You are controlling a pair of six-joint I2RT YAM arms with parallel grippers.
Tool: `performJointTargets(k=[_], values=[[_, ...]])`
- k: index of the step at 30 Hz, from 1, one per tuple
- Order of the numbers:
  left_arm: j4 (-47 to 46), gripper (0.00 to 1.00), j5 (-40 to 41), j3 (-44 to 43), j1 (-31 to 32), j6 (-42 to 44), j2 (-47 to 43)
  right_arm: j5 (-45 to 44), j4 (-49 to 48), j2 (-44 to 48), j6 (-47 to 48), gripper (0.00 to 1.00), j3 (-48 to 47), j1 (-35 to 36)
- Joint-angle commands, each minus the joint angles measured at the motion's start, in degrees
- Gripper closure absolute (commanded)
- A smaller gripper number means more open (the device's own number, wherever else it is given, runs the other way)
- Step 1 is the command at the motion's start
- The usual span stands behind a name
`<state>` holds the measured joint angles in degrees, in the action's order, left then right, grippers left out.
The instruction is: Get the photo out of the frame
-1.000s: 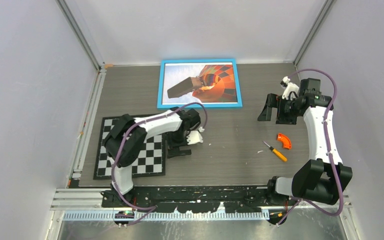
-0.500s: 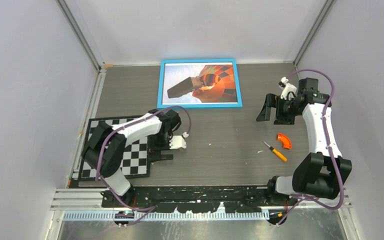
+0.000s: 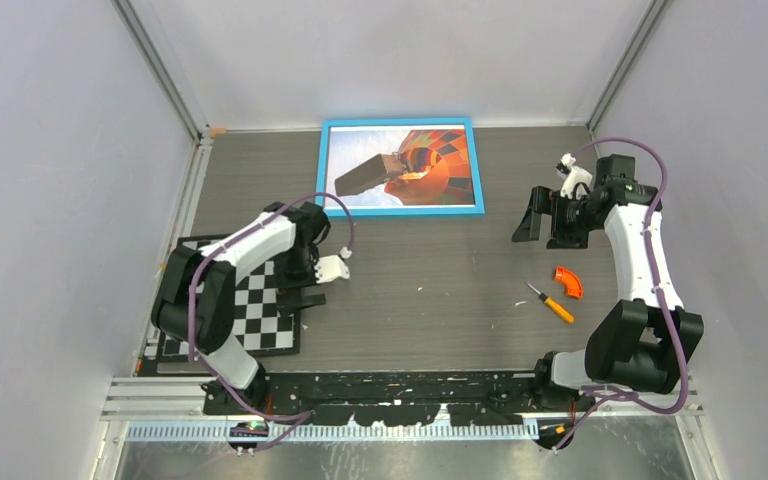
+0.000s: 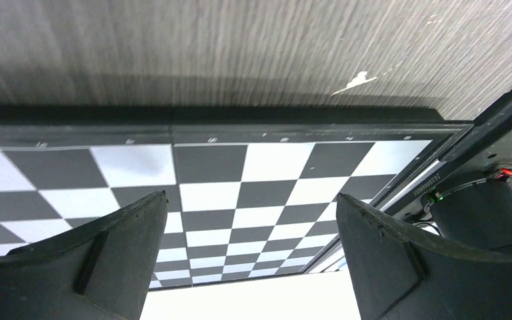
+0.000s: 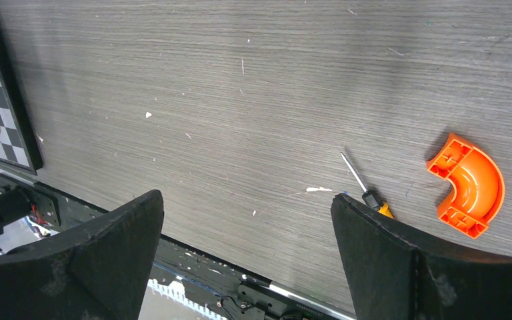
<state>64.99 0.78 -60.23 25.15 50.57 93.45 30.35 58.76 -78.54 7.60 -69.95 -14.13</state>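
Only the top external view takes in the frame [image 3: 400, 211]: it lies flat at the far middle of the worktop [image 3: 440, 270], blue border up, with the hot-air balloon photo [image 3: 402, 167] seated inside it, close to the left arm but apart from the right one. Neither wrist camera shows it. The left wrist view shows what the overhead picture cannot settle: the left pincer [image 4: 250, 207] has its two dark fingers spread wide with nothing between them. It hangs over the black-edged checkerboard [image 4: 73, 167], close to the edge where the board meets bare wood grain. From above, that arm reaches over the board's far right corner, at the near left of the worktop. The right wrist view likewise shows the right pincer [image 5: 245, 200] spread apart and empty above bare worktop. A small screwdriver [image 5: 367, 193] with a yellow handle lies just by its right finger, and an orange curved elbow piece [image 5: 470, 187] lies beyond that, apart from the screwdriver. A strip of the checkerboard shows at that view's left edge. Overhead, the right pincer sits beside the frame's right side, not touching it.
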Motion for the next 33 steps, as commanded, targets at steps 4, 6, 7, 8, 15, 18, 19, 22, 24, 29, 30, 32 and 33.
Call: performJointTargets(k=[4, 6, 7, 8, 15, 18, 19, 22, 24, 29, 30, 32, 33], values=[[3.9, 0.01, -3.0, -5.0, -4.1, 6.3, -2.8, 0.8, -0.2, 0.1, 0.9, 0.00, -2.1, 0.0], [4.8, 0.01, -5.4, -8.9, -3.2, 3.5, -3.1, 0.8, -0.1, 0.1, 1.0, 0.00, -2.0, 0.0], [5.5, 0.00, -6.5, -11.1, -2.3, 1.5, -3.0, 0.9, -0.1, 0.1, 1.0, 0.00, -1.9, 0.0], [5.6, 0.00, -7.2, -12.8, -1.0, -0.4, -3.0, 0.9, -0.1, 0.1, 0.9, 0.00, -1.8, 0.0], [-7.3, 0.00, 1.8, -9.5, 6.8, -8.0, -0.2, 1.1, -1.5, -0.8, -0.7, 0.00, -1.9, 0.5], [-13.3, 0.00, 4.5, -5.9, 6.8, -7.9, 1.5, 1.0, -1.6, -0.8, -0.9, 0.00, -2.1, 0.7], [-14.9, 0.00, 5.0, -4.6, 6.9, -7.7, 1.9, 0.9, -1.6, -0.7, -0.8, 0.00, -2.0, 0.6], [-19.9, 0.00, 7.0, 0.2, 7.0, -5.2, 2.5, 0.8, -1.2, -0.3, -0.7, 0.00, -1.7, 0.6], [-22.5, 0.00, 8.4, 4.1, 6.9, -3.0, 2.8, 0.5, -0.8, 0.2, -0.4, 0.00, -1.4, 0.7], [-25.0, 0.00, 10.3, 10.1, 6.3, 1.2, 0.9, -0.1, 0.3, 1.0, 0.7, 0.00, -1.1, 0.7], [-24.8, 0.00, 10.2, 10.7, 5.9, 1.6, 0.4, -0.2, 0.4, 1.2, 0.9, 0.00, -1.1, 0.7], [-23.8, 0.00, 9.8, 11.2, 4.5, 3.2, -0.6, -0.4, 0.8, 1.5, 1.2, 0.00, -0.9, 0.7], [-23.3, 0.00, 9.5, 11.3, 3.5, 4.0, -1.0, -0.4, 0.8, 1.7, 1.3, 0.00, -0.7, 0.7]])
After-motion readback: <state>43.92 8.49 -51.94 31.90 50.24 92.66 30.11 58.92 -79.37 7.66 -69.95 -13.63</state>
